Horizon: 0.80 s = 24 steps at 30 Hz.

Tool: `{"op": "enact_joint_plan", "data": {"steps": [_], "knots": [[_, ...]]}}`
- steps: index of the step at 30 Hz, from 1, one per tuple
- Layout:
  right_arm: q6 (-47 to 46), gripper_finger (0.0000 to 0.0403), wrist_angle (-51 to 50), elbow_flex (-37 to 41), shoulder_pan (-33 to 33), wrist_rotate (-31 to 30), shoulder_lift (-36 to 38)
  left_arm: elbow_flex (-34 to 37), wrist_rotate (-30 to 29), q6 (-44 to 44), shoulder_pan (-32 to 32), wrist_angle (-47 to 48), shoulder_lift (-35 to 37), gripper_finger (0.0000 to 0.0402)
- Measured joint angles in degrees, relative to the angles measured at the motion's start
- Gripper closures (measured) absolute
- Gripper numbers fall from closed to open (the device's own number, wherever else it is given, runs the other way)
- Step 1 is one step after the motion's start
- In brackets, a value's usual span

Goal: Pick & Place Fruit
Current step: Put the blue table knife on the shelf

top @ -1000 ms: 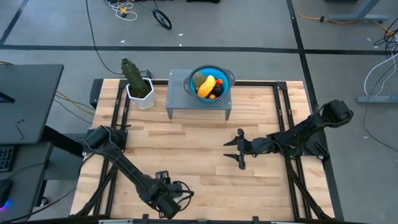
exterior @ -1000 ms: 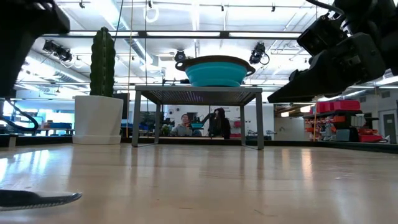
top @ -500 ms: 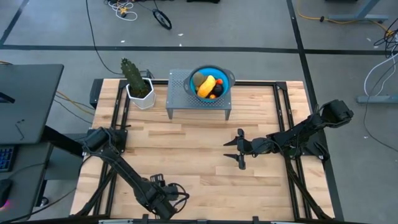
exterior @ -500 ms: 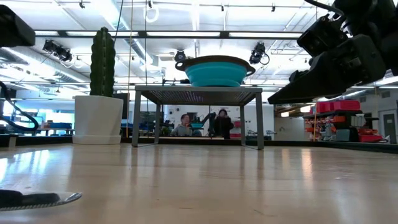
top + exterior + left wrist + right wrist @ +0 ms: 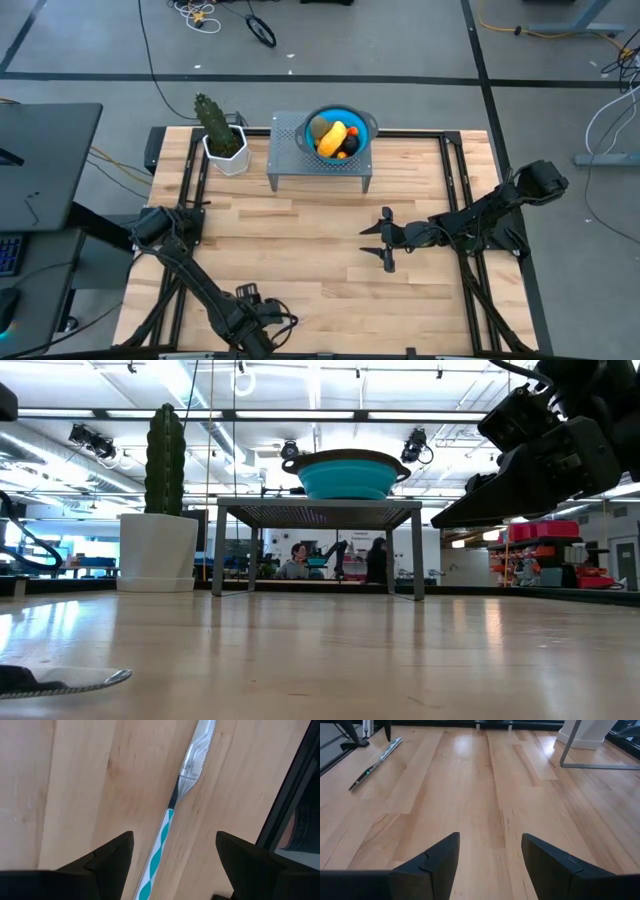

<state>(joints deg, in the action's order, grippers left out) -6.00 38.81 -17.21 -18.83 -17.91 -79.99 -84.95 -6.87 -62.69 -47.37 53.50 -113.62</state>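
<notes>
The fruit (image 5: 337, 138), a small heap with a yellow-orange oblong on top, an olive-green oval beside it, and dark and orange-red bits at its edge, lies in a round teal bowl (image 5: 359, 130) that stands on a grey perforated metal stand (image 5: 290, 150) at the far edge of the pale wooden worktop (image 5: 320, 225). Just beside the stand, at the far left corner, is a green cactus in a white pot (image 5: 222, 135). The left gripper (image 5: 172, 857) is at the worktop's near edge, left of centre, its jaws spread wide and holding nothing, hovering over a thin knife with a silver serrated blade and a teal-and-white striped handle (image 5: 172, 810) that lies flat on the wood. The right gripper (image 5: 490, 852) hangs above the worktop's right half, pointing toward the middle, well apart from the bowl; its jaws are also wide apart with nothing between them.
</notes>
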Motion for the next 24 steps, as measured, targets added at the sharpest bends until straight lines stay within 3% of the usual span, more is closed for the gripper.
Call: {"op": "enact_joint_plan", "data": {"steps": [10, 24], "knots": [[0.0, 0.0179, 0.0, 0.0, 0.0, 0.0, 0.0, 0.0, 0.1, -0.7, 0.0, 0.1, 0.0, 0.0145], [0.7, 0.0179, 0.0, 0.0, 0.0, 0.0, 0.0, 0.0, -2.0, -0.3, 0.7, -0.3, 0.0, 0.0149]]}}
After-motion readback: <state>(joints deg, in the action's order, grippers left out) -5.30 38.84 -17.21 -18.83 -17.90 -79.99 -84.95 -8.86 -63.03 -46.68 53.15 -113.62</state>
